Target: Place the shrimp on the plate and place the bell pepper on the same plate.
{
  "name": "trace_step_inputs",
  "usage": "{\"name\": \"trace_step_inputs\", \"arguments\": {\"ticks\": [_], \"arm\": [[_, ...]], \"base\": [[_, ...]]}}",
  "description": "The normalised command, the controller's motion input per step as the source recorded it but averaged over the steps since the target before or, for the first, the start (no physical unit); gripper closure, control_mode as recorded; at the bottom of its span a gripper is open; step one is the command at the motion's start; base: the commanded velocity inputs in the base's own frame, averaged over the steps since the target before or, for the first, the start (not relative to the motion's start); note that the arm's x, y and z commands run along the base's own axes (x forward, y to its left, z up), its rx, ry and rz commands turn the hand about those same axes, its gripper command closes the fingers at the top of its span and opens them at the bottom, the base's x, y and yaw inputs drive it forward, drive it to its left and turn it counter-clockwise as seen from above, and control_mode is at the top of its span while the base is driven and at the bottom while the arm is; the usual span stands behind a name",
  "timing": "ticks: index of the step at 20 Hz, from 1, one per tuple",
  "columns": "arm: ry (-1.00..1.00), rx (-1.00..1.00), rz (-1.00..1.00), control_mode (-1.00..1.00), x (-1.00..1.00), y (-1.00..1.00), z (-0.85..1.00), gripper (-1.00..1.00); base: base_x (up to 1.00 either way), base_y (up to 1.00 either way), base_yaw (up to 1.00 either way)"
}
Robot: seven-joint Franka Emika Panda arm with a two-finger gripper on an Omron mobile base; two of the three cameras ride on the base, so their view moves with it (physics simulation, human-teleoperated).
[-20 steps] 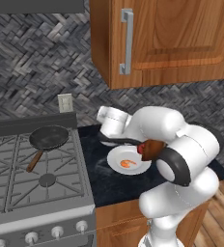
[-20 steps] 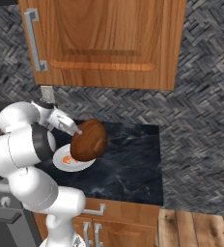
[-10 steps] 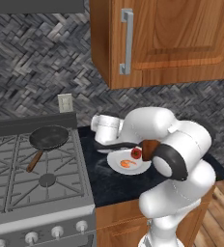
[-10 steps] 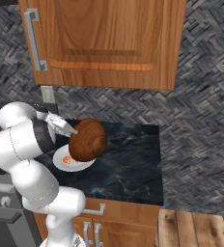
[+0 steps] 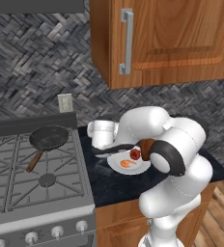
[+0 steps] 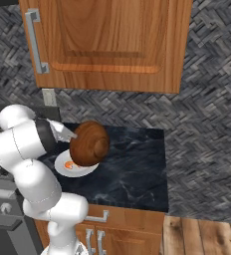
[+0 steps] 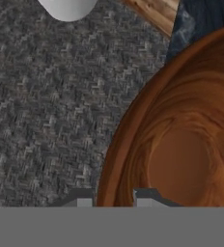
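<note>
while the bowl hangs tilted, shrimp lies on the plate

as the white arm bends low over the dark counter [image 5: 115, 187], its gripper [image 7: 115, 197] is nearly closed, one fingertip on each side of the rim of the brown wooden bowl [image 6: 90, 143], which it holds tipped above the counter; the shrimp [image 5: 128, 163] lies on the white plate [image 5: 139, 169], beside the stove; the bell pepper [image 5: 134, 154] shows at the plate's far edge, just beside the bowl; whether it rests on the plate cannot be told; a frying pan [image 5: 49, 137] sits on the stove's back burner, well apart from the plate.
</note>
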Motion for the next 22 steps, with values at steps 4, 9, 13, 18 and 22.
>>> {"name": "trace_step_inputs", "arguments": {"ticks": [4,9,13,18,22], "arm": [[-0.01,-0.01,0.00,-1.00,-0.05,0.00,0.04,1.00],[-0.06,0.00,0.00,-1.00,-0.12,-0.04,0.11,1.00],[-0.07,0.04,0.00,-1.00,-0.06,-0.05,0.23,1.00],[-0.10,0.05,0.03,-1.00,-0.19,-0.13,0.16,1.00],[-0.05,0.12,0.01,-1.00,-0.26,-0.30,0.04,1.00]], "base": [[0.00,0.00,0.00],[0.00,0.00,0.00],[0.00,0.00,0.00],[0.00,0.00,0.00],[0.00,0.00,0.00]]}}
